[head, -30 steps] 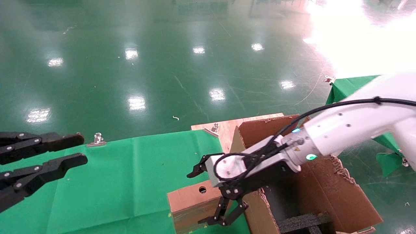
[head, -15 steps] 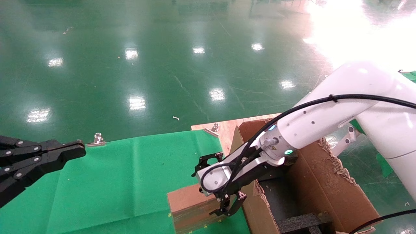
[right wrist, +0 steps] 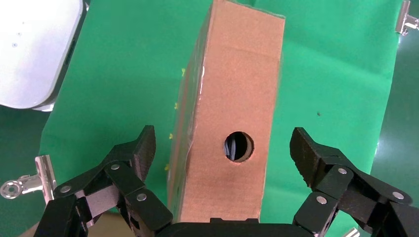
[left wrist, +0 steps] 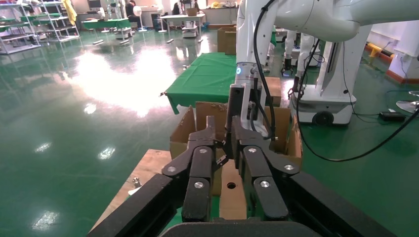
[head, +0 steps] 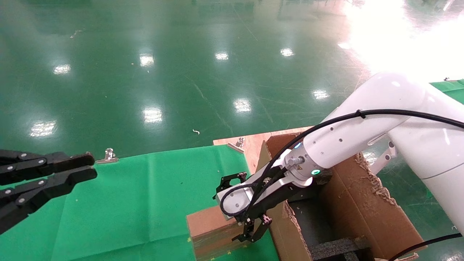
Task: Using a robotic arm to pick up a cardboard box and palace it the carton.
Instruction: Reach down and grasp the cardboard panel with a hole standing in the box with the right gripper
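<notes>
The cardboard box (head: 206, 226) is small and brown and lies on the green cloth midway between the table's front and back edges, next to the carton (head: 359, 214). Its top shows a round hole in the right wrist view (right wrist: 237, 89). The robotic arm (head: 348, 145) is my right arm and reaches down over the box. My right gripper (head: 228, 214) is open, one finger on each side of the box, neither touching it (right wrist: 223, 145). My left gripper (head: 90, 166) hovers empty at the far left, fingers slightly apart (left wrist: 223, 128). The box also shows in the left wrist view (left wrist: 232, 195).
Black foam inserts (head: 340, 246) lie inside the carton, whose ragged flap (head: 377, 188) stands on its right side. Green cloth (head: 127, 203) covers the table, held by metal clips (head: 108, 156). A bare wooden board (head: 253, 143) lies behind the carton. Shiny green floor lies beyond.
My right arm has swung in and lowered, bringing its open gripper down over the box. My left gripper's fingers closed together, then parted a little.
</notes>
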